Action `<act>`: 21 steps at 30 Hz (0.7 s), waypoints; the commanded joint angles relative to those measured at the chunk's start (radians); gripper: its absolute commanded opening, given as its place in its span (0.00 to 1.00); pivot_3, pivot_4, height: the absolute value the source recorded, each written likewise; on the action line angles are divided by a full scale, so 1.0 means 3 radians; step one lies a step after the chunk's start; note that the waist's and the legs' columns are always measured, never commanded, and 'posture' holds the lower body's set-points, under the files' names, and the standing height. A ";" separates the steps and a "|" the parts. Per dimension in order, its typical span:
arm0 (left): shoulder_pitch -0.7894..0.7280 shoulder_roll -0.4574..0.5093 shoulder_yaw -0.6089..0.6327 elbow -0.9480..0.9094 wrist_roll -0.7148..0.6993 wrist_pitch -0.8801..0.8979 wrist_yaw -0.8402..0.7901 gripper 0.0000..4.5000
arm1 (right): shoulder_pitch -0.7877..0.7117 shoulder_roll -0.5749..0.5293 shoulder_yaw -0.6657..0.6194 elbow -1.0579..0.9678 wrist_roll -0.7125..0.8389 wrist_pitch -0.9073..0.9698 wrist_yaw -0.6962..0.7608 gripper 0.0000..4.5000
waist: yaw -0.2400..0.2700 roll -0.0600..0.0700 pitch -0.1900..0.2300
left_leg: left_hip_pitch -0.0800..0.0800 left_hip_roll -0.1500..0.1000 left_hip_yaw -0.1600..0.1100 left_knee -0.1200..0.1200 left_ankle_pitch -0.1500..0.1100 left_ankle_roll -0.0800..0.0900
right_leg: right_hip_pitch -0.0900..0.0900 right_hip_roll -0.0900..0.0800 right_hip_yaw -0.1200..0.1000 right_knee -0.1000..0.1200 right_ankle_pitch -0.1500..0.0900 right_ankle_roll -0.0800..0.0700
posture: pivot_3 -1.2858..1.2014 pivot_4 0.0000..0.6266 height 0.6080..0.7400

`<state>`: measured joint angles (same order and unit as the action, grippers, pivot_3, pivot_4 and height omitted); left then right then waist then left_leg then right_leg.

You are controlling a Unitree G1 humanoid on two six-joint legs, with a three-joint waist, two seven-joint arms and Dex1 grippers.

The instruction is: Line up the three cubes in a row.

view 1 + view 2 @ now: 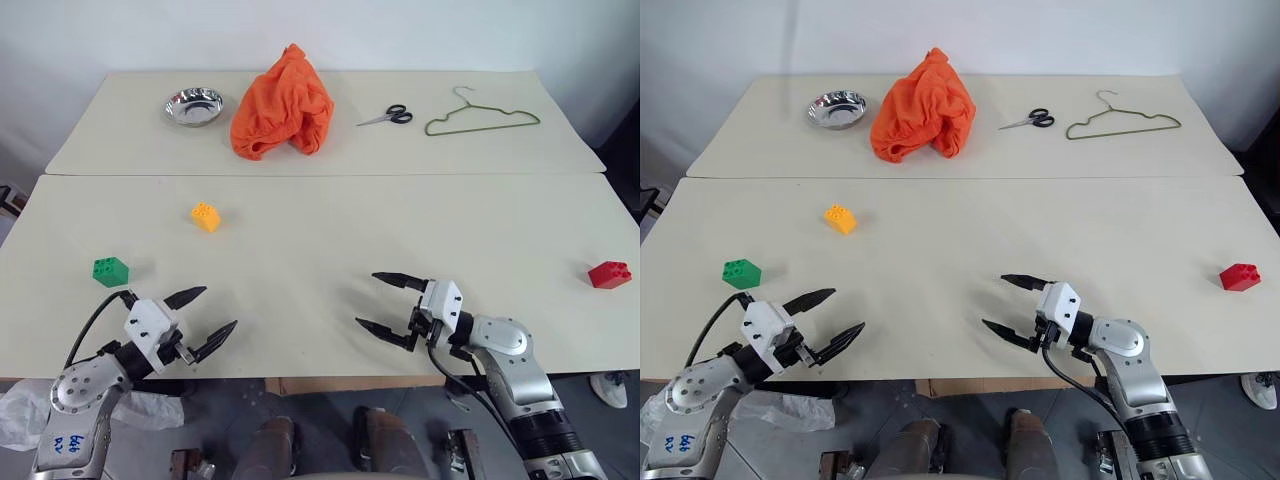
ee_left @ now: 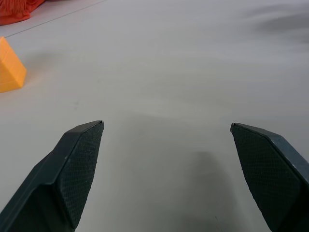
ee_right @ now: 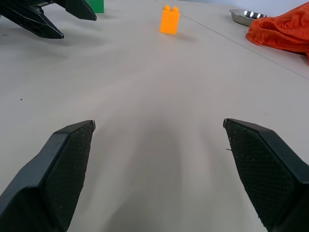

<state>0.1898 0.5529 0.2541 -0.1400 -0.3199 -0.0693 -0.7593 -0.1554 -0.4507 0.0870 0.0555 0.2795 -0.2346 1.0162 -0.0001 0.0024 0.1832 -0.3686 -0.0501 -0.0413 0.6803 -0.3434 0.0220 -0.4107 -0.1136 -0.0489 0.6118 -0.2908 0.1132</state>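
3 studded cubes sit scattered on a pale table (image 1: 320, 250): the green cube (image 1: 110, 270) and yellow-orange cube (image 1: 206, 216) near each other on the left, the red cube (image 1: 609, 274) well apart at the far right edge. The left gripper (image 1: 208, 318) and right gripper (image 1: 388, 303) hover low at the near edge, jaws spread wide, holding nothing. Risk: a clumsy reach may knock the red cube off the table.

Glossy plastic cubes (image 1: 206, 216), shiny metal bowl (image 1: 194, 106), crumpled orange cloth (image 1: 282, 103), matt pale table (image 1: 320, 240).
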 commanded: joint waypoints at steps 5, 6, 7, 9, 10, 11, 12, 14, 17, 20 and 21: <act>-0.0056 0.0150 0.0051 -0.0135 -0.0238 0.0580 -0.0004 0.99 | 0.0060 -0.0069 -0.0122 -0.0239 0.0161 0.0110 -0.0030 1.00 | 0.0002 0.0000 0.0000 | 0.0000 0.0000 0.0000 0.0000 0.0000 0.0000 | 0.0000 0.0000 0.0000 0.0001 0.0000 0.0000 | 0.52 0.24 1.00; -0.0137 0.0117 0.0086 -0.0194 -0.0343 0.0668 0.0044 0.99 | 0.0134 -0.0114 -0.0203 -0.0387 0.0298 0.0296 -0.0066 1.00 | 0.0013 0.0002 0.0001 | 0.0000 0.0000 0.0000 0.0000 0.0000 0.0000 | 0.0000 0.0000 0.0000 0.0001 0.0000 0.0000 | 0.52 0.24 1.00; -0.0220 0.0088 0.0099 -0.0245 -0.0400 0.0716 0.0088 0.99 | 0.0206 -0.0143 -0.0294 -0.0499 0.0348 0.0352 -0.0131 1.00 | 0.0033 0.0003 0.0002 | -0.0001 0.0000 -0.0002 0.0000 0.0000 0.0000 | 0.0000 0.0000 0.0000 0.0001 0.0000 0.0000 | 0.52 0.24 1.00; -0.0367 0.0115 -0.0042 -0.0332 -0.0386 0.0718 -0.0010 0.99 | 0.0382 -0.0175 -0.0565 -0.0687 0.0364 0.0386 -0.0381 1.00 | 0.0075 0.0002 0.0002 | -0.0003 -0.0001 -0.0004 0.0002 0.0000 0.0001 | 0.0001 -0.0002 -0.0001 0.0000 0.0000 0.0000 | 0.52 0.24 1.00; -0.0423 0.0130 -0.0119 -0.0356 -0.0350 0.0698 -0.0062 0.99 | 0.0456 -0.0182 -0.0680 -0.0761 0.0366 0.0403 -0.0493 1.00 | 0.0084 0.0002 0.0002 | -0.0003 -0.0001 -0.0004 0.0003 0.0000 0.0001 | 0.0001 -0.0002 -0.0001 -0.0001 0.0001 0.0001 | 0.52 0.24 1.00; -0.0484 0.0128 -0.0190 -0.0358 -0.0315 0.0641 -0.0124 0.99 | 0.0535 -0.0191 -0.0802 -0.0832 0.0370 0.0429 -0.0603 1.00 | 0.0089 0.0004 0.0001 | -0.0002 -0.0003 -0.0004 0.0003 0.0000 0.0001 | 0.0002 -0.0002 -0.0001 -0.0001 0.0001 0.0001 | 0.52 0.24 1.00; -0.0569 0.0113 -0.0298 -0.0357 -0.0292 0.0536 -0.0236 0.99 | 0.0648 -0.0187 -0.0980 -0.0920 0.0374 0.0473 -0.0762 1.00 | 0.0093 0.0005 0.0000 | -0.0002 -0.0004 -0.0004 0.0003 0.0000 0.0001 | 0.0003 -0.0003 -0.0001 0.0000 0.0001 0.0001 | 0.52 0.24 1.00; -0.0734 0.0079 -0.0542 -0.0317 -0.0235 0.0206 -0.0544 0.99 | 0.0916 -0.0159 -0.1456 -0.1061 0.0364 0.0512 -0.1116 1.00 | 0.0101 0.0008 -0.0001 | -0.0001 -0.0005 -0.0004 0.0002 -0.0001 0.0001 | 0.0003 -0.0003 -0.0001 -0.0001 0.0001 0.0001 | 0.52 0.24 1.00; -0.0846 0.0095 -0.0797 -0.0278 -0.0333 0.0155 -0.0921 0.99 | 0.1145 0.0017 -0.2114 -0.1078 0.0561 0.0619 -0.1677 1.00 | 0.0091 0.0010 -0.0003 | -0.0002 -0.0005 -0.0001 -0.0001 -0.0001 0.0001 | 0.0003 -0.0002 -0.0001 -0.0001 0.0001 0.0001 | 0.52 0.24 1.00; -0.1080 -0.0017 -0.0956 -0.0082 -0.0284 0.0220 -0.0926 0.99 | 0.1540 0.0012 -0.2736 -0.0448 0.0395 0.0218 -0.1795 1.00 | 0.0084 0.0015 -0.0005 | 0.0001 -0.0005 0.0002 -0.0002 -0.0001 0.0001 | 0.0003 0.0001 0.0001 -0.0002 0.0001 0.0001 | 0.52 0.24 1.00; -0.1142 -0.0032 -0.0999 -0.0014 -0.0234 0.0193 -0.0943 0.99 | 0.1622 0.0000 -0.2884 -0.0228 0.0419 0.0185 -0.1814 1.00 | 0.0082 0.0015 -0.0005 | 0.0002 -0.0004 0.0003 -0.0002 -0.0001 0.0001 | 0.0004 0.0003 0.0001 -0.0002 0.0001 0.0001 | 0.52 0.24 1.00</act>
<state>-0.1359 0.5457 -0.0338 -0.1601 -0.4002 0.0003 -1.0313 0.3031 -0.4477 -0.6922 -0.0877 0.4020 -0.1354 0.4945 0.0246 0.0068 0.1817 -0.3682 -0.0511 -0.0402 0.6796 -0.3436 0.0223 -0.4096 -0.1122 -0.0485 0.6111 -0.2906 0.1136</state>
